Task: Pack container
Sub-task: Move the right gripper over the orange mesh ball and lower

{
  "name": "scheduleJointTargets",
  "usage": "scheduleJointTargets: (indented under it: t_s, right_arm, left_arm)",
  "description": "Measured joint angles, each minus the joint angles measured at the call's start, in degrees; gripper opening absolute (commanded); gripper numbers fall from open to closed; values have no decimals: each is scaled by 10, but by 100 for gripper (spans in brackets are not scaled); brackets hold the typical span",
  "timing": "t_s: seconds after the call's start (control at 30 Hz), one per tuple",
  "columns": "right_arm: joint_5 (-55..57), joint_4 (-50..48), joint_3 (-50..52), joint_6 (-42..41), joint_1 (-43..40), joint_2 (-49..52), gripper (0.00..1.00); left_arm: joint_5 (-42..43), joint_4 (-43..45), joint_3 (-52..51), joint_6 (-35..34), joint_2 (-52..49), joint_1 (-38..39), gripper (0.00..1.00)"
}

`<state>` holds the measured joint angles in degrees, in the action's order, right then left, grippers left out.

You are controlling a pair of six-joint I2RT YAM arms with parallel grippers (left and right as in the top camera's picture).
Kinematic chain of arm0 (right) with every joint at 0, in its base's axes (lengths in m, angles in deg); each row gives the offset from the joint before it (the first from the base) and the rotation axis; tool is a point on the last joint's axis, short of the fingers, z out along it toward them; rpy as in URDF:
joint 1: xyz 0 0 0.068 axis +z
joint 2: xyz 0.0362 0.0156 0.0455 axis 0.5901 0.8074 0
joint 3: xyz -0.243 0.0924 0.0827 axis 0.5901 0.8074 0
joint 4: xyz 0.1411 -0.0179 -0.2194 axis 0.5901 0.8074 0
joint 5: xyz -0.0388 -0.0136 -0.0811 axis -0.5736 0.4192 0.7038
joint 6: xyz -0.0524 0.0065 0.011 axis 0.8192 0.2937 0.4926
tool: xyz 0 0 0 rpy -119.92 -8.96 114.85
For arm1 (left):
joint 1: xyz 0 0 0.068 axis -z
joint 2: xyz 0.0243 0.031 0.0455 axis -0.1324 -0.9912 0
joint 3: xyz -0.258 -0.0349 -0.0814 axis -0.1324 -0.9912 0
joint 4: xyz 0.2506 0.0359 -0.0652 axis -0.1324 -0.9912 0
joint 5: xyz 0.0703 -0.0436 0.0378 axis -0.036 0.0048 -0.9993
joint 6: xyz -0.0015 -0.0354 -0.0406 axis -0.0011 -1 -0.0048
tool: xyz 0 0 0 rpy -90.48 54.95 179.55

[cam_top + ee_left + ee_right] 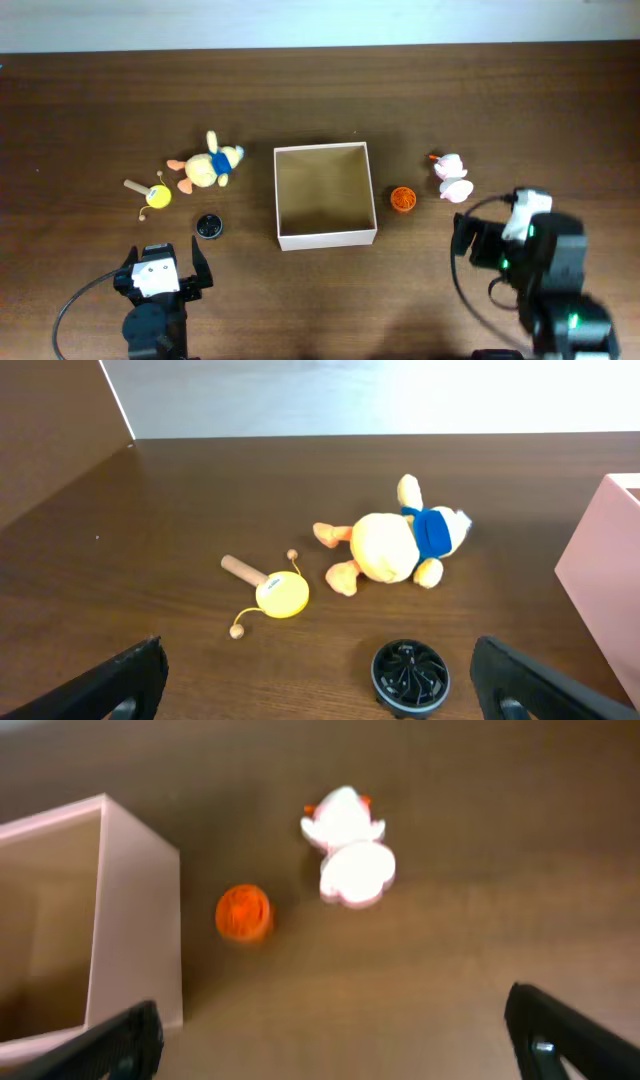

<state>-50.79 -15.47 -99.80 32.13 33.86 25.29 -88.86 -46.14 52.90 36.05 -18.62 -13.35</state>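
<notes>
Both my pincers are released, jaws spread wide with nothing between them. My left gripper (318, 665) only shows as two dark fingertips poking in at the bottom corners of its wrist cam. Same deal for my right gripper (330, 1020). From overhead the right one is hard to pick out against the arm's dark body.

Just ahead of the left pincer sits a small black round thing (410, 675) with ribs inside, honestly can't tell what it is. Past that there's a yellow drum rattle (281, 595) with a wooden handle, and beside it a yellow plush duck (385, 546) in a blue top, lying on its side.

The right wrist cam is blurry. I can make out an orange round thing just beside the box wall, plus a white and pink toy (346, 855) further out, shape too smeared to name.

The container (326, 238) sits mid-table (100, 100) between my two arms, open side up. Each wrist cam cuts it off at the frame edge, so I only get a wall and a corner.
</notes>
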Motion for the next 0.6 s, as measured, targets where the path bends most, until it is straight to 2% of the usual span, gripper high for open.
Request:
scheduleJointTargets:
  t_s: [0.13,0.3,0.6]
  right_arm:
    - [0,73,-130,18,0,128,99]
    - [-4,85,-225,31,0,237,99]
    - [-90,69,-234,36,1,348,95]
  left_arm:
    - [0,0,0,0,0,0,99]
    - [0,0,0,0,0,0,99]
    - [0,0,0,0,0,0,99]
